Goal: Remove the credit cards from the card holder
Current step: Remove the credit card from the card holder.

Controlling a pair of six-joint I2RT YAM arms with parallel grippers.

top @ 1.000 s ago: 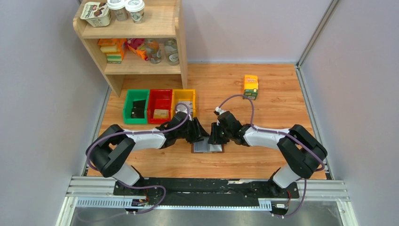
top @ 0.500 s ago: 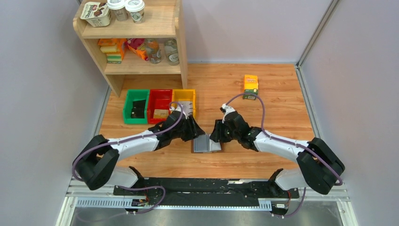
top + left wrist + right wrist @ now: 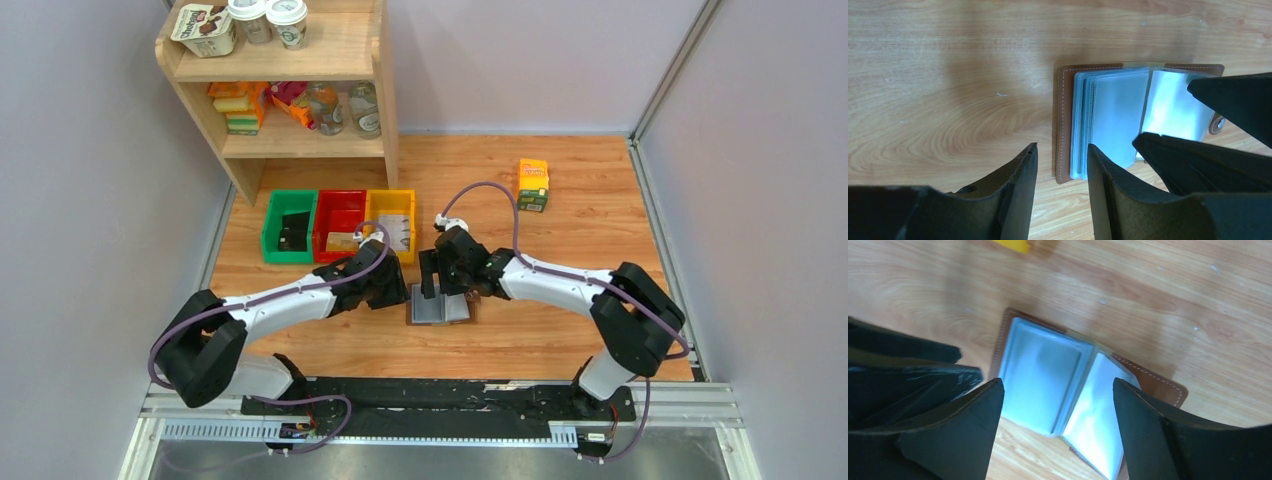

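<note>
The card holder (image 3: pixel 441 309) lies open on the wooden table, brown leather with pale grey-blue sleeves (image 3: pixel 1113 117) fanned out. The credit cards are hidden: every sleeve facing up (image 3: pixel 1043 370) looks pale and blank. My left gripper (image 3: pixel 1061 150) hovers open over the holder's left edge, nothing between its fingers; from above it sits at the holder's left (image 3: pixel 398 290). My right gripper (image 3: pixel 1058 385) is spread wide open above the middle fold of the sleeves, gripping nothing, and reaches in from the right side. Its dark fingers (image 3: pixel 1233 100) overlap the holder's right page.
Green (image 3: pixel 269 228), red (image 3: pixel 340 212) and yellow (image 3: pixel 392 198) bins stand in a row just behind the left gripper, small items inside. An orange-green carton (image 3: pixel 532 184) stands at the back right. A wooden shelf (image 3: pixel 290 140) fills the back left corner.
My right gripper has stayed over the holder and opened its jaws wide. The left gripper has drawn back a little to the holder's left edge.
</note>
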